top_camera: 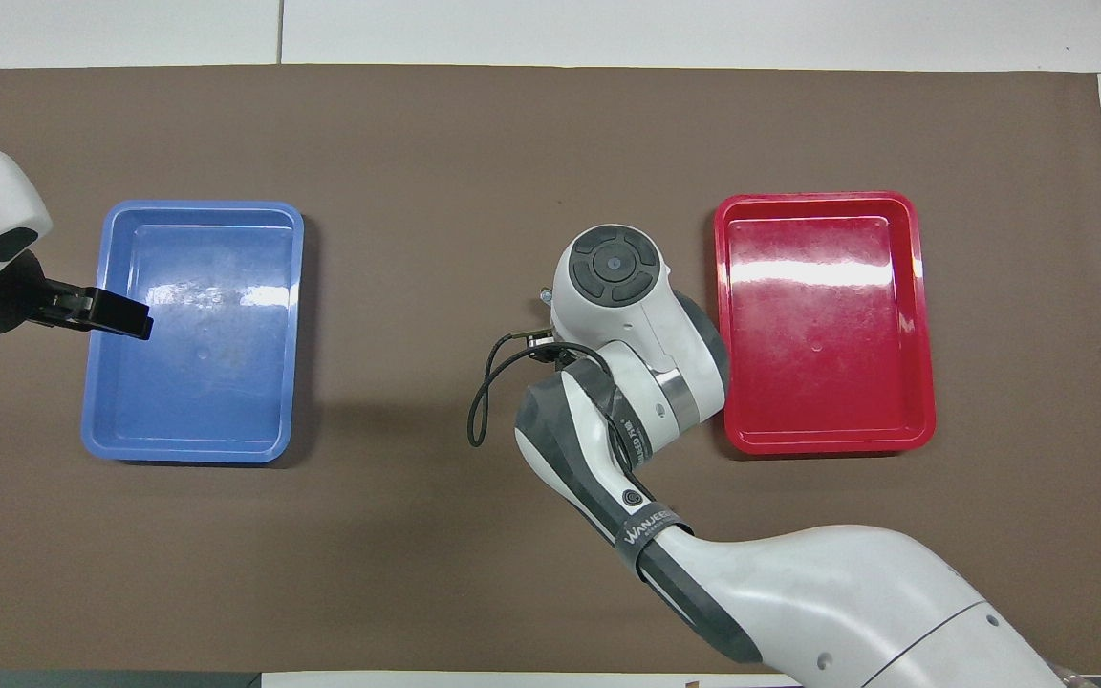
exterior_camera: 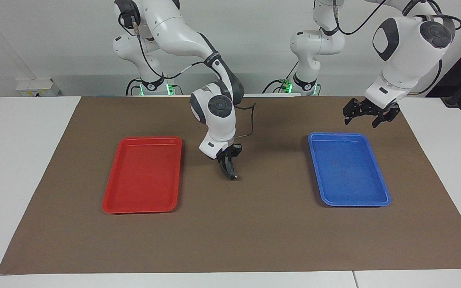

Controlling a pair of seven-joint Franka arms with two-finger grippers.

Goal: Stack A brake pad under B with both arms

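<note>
Roughly at the middle of the bench, the right end effector [exterior_camera: 231,157] hangs low over the brown mat [exterior_camera: 254,224], just beside the red tray [exterior_camera: 112,204] on the side toward the left arm's end. Its fingers are clamped on B [exterior_camera: 229,169], the black crescent pad w/ the silvery tip. B hangs downward from the grip, tip close to the mat; if the tip touches the mat or not, I cannot tell. In the overhead view the right arm's wrist and forearm stand in the way and cover this whole spot, so B and the grip do not show there.

A brake pad, the short dark grey one, I cannot make out in either view; the place under the right wrist is hidden from above.

Other things: the blue tray [exterior_camera: 382,198] lies well apart from the red tray, toward the left arm's end of the bench, approx. as near to the robots as the red one. The left end effector [exterior_camera: 368,115] waits up in the air by the blue tray's rim, fingers apart, holding nothing; from above its black tip [top_camera: 125,318] covers a bit of that rim.

Count: 2 arms, 2 end effectors, 2 trays (1 red [top_camera: 918,315], 1 blue [top_camera: 97,382]), 1 mat [top_camera: 512,124], 1 crescent pad visible.
</note>
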